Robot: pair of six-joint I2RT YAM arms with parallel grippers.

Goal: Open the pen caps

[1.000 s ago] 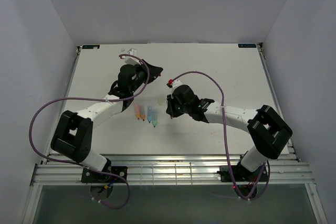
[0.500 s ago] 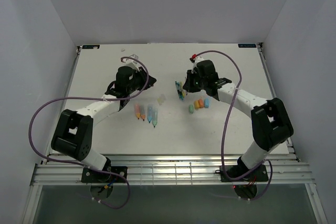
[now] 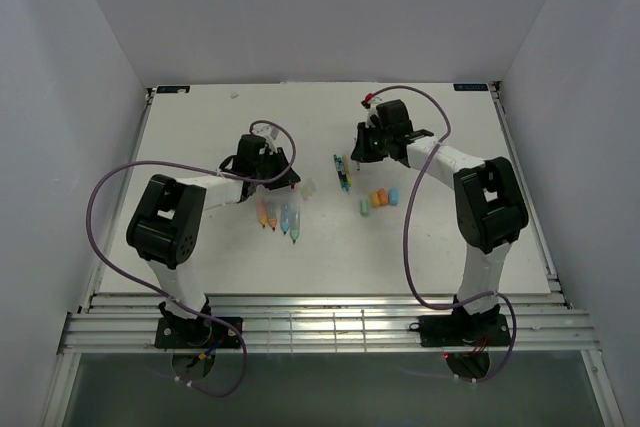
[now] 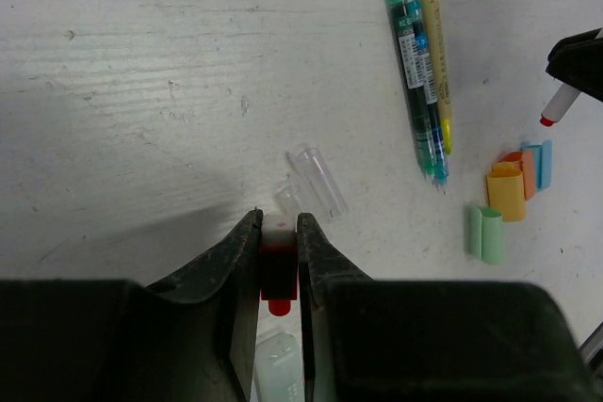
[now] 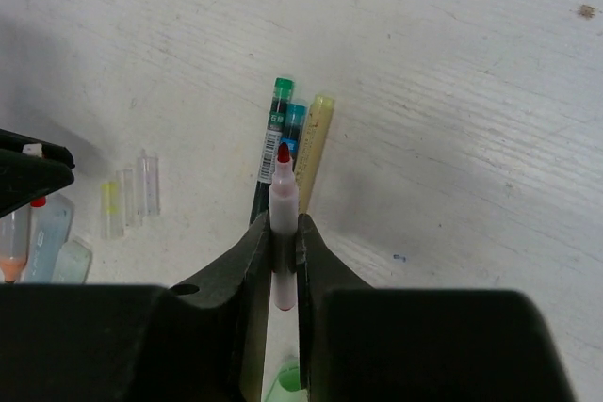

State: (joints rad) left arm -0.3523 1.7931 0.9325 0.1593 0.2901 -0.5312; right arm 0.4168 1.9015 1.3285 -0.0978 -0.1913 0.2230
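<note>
White tabletop [image 3: 450, 237]: 2 arms [image 3: 440, 159] outstretched; left tool [image 4: 279, 233] clamps red cap [image 4: 278, 270], right tool [image 5: 284, 228] clamps pen [image 5: 283, 190] (red tip bare).

We find the stubby plastic pen caps [image 3: 378, 199] clustered just right of three thin plastic stick pens [image 3: 343, 173]; four thick translucent plastic barrels [image 3: 285, 217] lie side by side, well left.

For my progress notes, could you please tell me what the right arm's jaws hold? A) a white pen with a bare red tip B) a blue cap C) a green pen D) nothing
A: in the right wrist view, the jaws of the right gripper clamp a white pen, its red tip bare.
</note>
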